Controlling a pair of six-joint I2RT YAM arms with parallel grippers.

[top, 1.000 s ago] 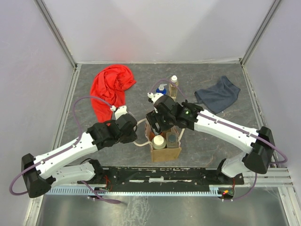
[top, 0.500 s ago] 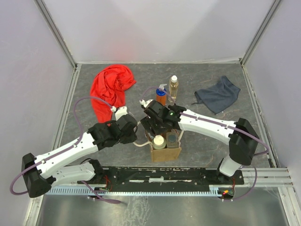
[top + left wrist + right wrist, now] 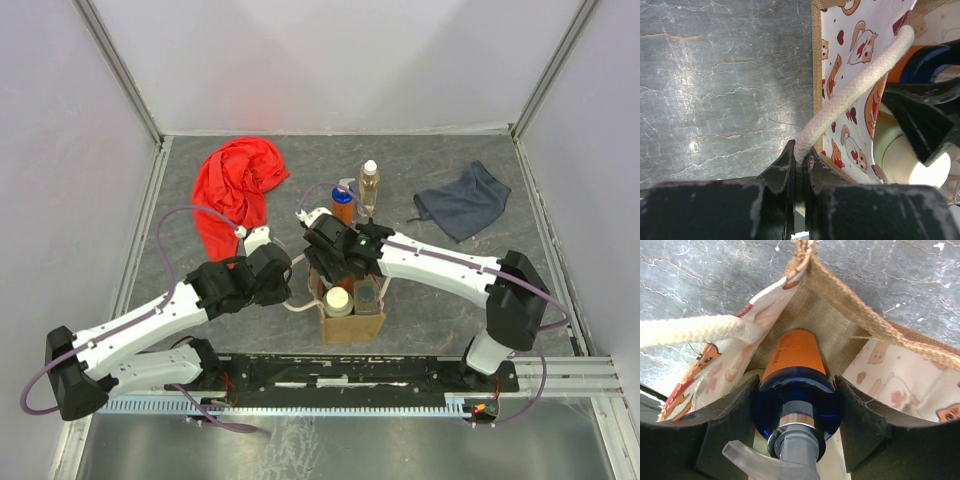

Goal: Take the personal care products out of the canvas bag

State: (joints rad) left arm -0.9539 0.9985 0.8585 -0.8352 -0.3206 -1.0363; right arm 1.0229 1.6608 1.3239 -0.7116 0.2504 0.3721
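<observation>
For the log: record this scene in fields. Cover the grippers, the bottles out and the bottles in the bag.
left gripper: shut on handle of bag
right gripper: shut on orange bottle, inside bag
out of bag: other orange bottle, amber bottle
also in bag: white-capped bottle, dark-capped bottle
other: red cloth, blue-grey cloth

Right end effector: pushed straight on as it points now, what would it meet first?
The orange bottle, held between its fingers; pushing on would likely press it toward the bag floor; depth unclear.
</observation>
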